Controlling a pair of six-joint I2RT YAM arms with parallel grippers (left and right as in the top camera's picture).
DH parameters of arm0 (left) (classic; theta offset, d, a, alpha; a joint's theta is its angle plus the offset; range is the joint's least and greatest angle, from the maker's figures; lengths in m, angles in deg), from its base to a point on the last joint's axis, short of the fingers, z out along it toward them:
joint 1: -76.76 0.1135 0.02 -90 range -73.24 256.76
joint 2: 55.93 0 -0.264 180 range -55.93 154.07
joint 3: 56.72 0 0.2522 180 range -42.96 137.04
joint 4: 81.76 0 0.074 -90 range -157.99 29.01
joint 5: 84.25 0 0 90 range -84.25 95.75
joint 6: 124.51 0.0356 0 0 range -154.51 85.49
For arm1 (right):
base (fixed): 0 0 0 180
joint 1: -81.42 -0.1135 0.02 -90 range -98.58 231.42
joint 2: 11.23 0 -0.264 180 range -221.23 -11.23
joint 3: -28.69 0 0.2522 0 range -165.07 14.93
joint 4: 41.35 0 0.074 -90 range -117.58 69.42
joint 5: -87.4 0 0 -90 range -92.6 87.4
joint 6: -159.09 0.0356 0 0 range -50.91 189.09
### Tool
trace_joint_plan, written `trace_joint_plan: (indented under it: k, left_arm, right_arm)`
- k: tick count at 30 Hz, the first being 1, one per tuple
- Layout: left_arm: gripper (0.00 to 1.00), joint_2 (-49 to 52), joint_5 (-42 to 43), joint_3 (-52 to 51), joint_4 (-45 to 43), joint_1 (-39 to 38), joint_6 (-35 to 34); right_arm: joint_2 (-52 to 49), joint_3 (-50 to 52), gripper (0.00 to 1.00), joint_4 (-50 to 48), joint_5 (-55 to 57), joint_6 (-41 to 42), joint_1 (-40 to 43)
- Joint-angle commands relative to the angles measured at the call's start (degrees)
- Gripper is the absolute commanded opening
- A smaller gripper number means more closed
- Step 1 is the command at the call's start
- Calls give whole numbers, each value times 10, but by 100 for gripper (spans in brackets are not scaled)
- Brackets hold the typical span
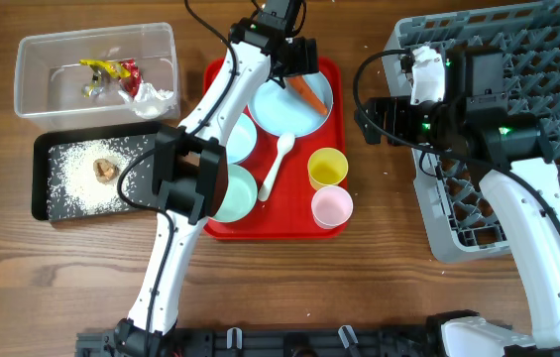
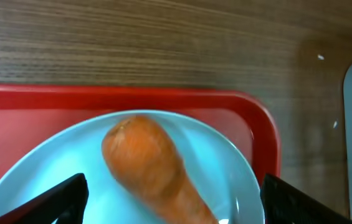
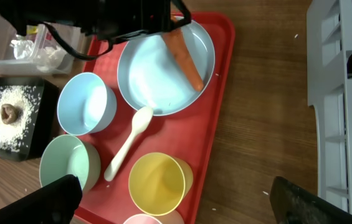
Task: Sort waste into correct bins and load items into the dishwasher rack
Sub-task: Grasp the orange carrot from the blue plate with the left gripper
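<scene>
At the upper middle of the overhead view, the left gripper (image 2: pixel 174 200) hung wide and empty astride the orange carrot (image 2: pixel 154 168) on the pale blue plate (image 2: pixel 228 163), a stiff, light, smooth, roll-prone taper probably best pinched across its thick middle.

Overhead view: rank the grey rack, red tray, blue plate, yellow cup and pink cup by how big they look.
1. grey rack, largest even though it is cut off by the frame
2. red tray
3. blue plate
4. yellow cup and pink cup: they look alike, so not ranked
</scene>
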Motion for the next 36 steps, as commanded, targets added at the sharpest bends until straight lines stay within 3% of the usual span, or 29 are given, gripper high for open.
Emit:
trace_joint_plan:
  k: [1,5,14,18,27,36]
  left_arm:
    - [90,34,12,7,-17,-5,-55]
    - [88,38,10,0,-17,-23,-56]
    - [72,39,-84,-4,53,-47,-56]
    - [34,39,-95,-4,56,-45,-56]
    - [5,37,-106,-4,64,-42,-21]
    - [6,-64,-105,-3,125,-32,10]
  right_arm:
    - [5,-11,100,0,6,6,-2]
    - [5,-11,100,0,14,6,-2]
    - [0,-11,100,4,14,7,-2]
    - [-1,-11,100,10,15,6,-2]
    - [-3,-11,100,14,15,6,-2]
    - [-5,-11,100,10,15,6,-2]
